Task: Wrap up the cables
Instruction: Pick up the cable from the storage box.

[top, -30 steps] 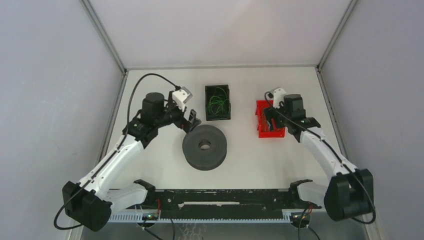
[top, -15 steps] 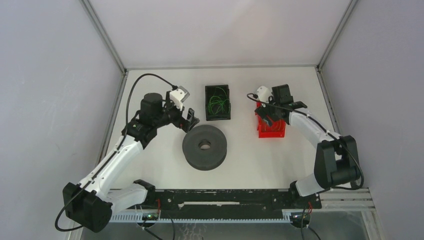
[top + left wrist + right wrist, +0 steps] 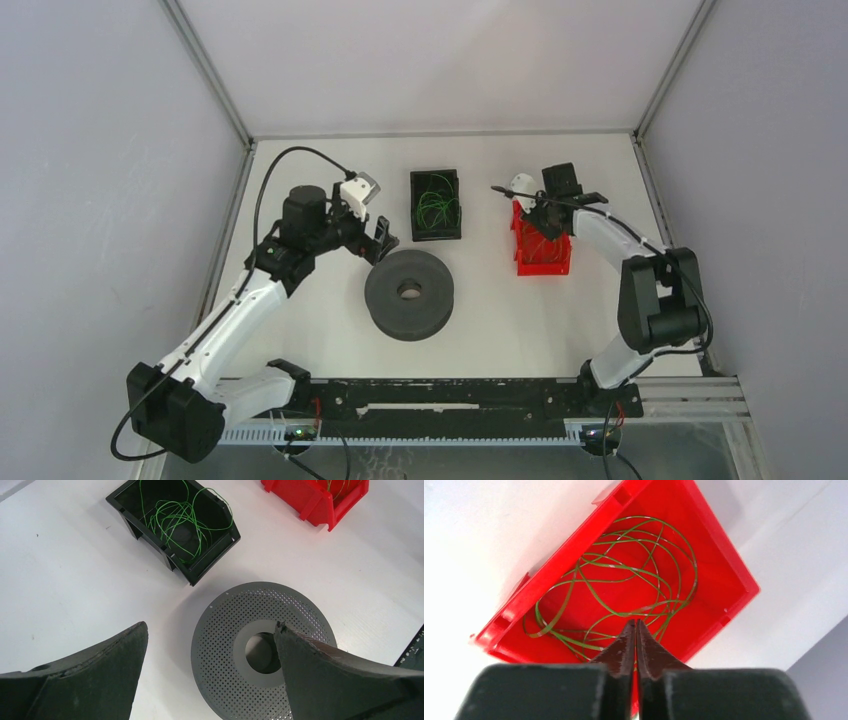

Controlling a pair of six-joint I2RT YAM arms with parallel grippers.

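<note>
Cables, very thin, long and flexible, are found in two places: a loose tangle of green and orange-tan wire loops [image 3: 621, 575] lies on the floor of the red plastic bin [image 3: 719, 567], and a second tangle of bright green loops [image 3: 182, 522] lies in the black plastic bin [image 3: 200, 570]. Both bins rest on the white desk [image 3: 60, 570], well apart from each other.

The wires are judged to be very light and springy. A loop is likely to spring open when released and to snag on its neighbours when lifted. A single strand would best be taken where it arches clear of the others, near the top of the pile. A pinch into the heap could bring several strands up together, and the smooth wire may slip through a weak pinch.

The right gripper [image 3: 636, 622] is held above the red bin with its fingers pressed together, the tips lying just at the near loops. Whether a strand is caught between them cannot be told.

Between the bins and nearer the arms, a grey perforated round spool with a central hole [image 3: 225, 630] lies flat on the desk. The left gripper [image 3: 210, 627] is poised over it with fingers spread wide, and nothing is held.
</note>
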